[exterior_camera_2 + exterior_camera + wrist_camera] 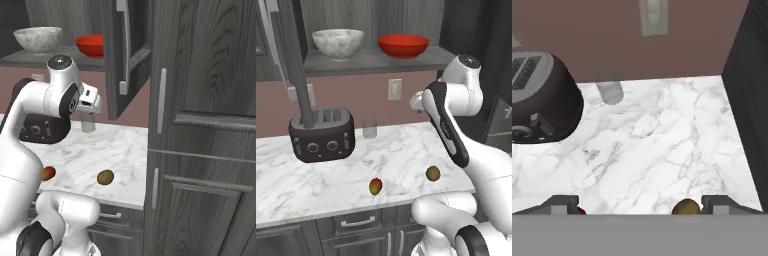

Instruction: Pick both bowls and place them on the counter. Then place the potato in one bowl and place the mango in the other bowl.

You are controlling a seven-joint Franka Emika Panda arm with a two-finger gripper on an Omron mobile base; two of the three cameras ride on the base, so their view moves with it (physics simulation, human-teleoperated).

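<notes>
In the left base view, the marbled bowl (338,42) and the red bowl (403,45) are seen side by side on the dark grey shelf (376,62) above the counter (331,175), the marbled one to the left. On the counter, the mango (375,186) lies near the front edge, with the potato (432,173) to its right and apart from it. A dark toaster (322,133) stands at the far left, and a clear glass (370,128) stands against the wall just right of it. The arm is raised above the right end of the counter.

In the right base view, both bowls are again seen on the shelf, the red bowl partly hidden by an open cabinet door (127,55). The mango is seen at the left beside the arm, the potato further right, near the counter's front edge.

In the hand view, the gripper (639,204) is held high over the counter with its jaws spread wide and nothing between them. The potato is seen just inside the right fingertip (719,204), at the bottom edge. The toaster and the glass lie further off.
</notes>
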